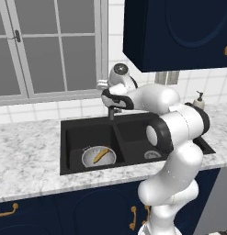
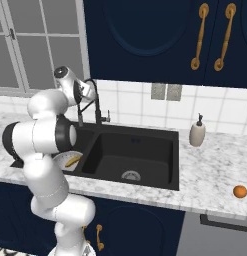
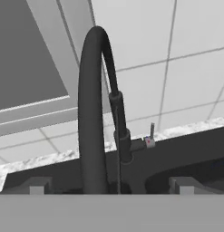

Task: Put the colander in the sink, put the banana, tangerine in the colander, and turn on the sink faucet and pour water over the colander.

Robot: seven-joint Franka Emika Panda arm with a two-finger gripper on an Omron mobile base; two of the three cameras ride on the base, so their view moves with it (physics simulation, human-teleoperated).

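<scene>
The tangerine (image 2: 239, 191) sits on the counter (image 2: 215, 165) — well apart from the sink (image 2: 145, 150) and soap dispenser (image 2: 197, 132).

I am working in a domestic kitchen: black double-basin sink (image 2: 126, 156) set in a marble counter (image 2: 215, 170), navy cabinets (image 2: 160, 35) with brass handles, tiled backsplash (image 2: 215, 107), window (image 1: 46, 46).

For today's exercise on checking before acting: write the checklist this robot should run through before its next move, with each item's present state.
1. Colander in the sink: ok.
2. Banana in the colander: ok.
3. Tangerine in the colander: not ok, it lies on the counter.
4. Gripper open: ok.
5. Gripper facing the sink faucet: ok.
6. Water running: not ok, no stream visible.
</scene>
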